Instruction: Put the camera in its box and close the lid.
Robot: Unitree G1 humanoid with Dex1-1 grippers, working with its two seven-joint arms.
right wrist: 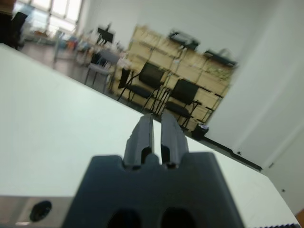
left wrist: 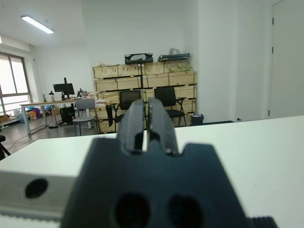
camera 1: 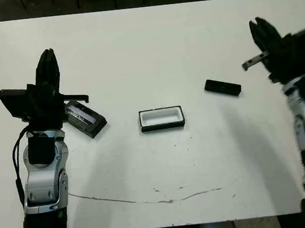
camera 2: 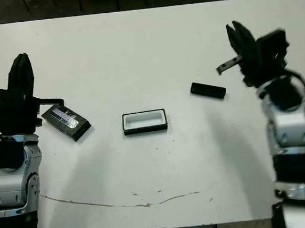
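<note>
The left gripper [camera 1: 46, 62] and right gripper [camera 2: 240, 36] both hang above the white surface [camera 1: 147, 56] with fingers pressed together, holding nothing. The camera [camera 1: 223, 87] lies near the right fingers, toward the middle. The lid [camera 1: 85, 119] lies just beside the left gripper, and the open box [camera 1: 162, 118] sits between lid and camera.

Two head views look down from above on the whole white counter [camera 1: 147, 50], nearly the same picture; the right eye's is slid a little leftward, so the box [camera 1: 162, 118] sits centre in both. Each wrist camera sits low and close behind its own fingers [left wrist: 145, 124], facing level across the counter to a room of chairs and crates.
</note>
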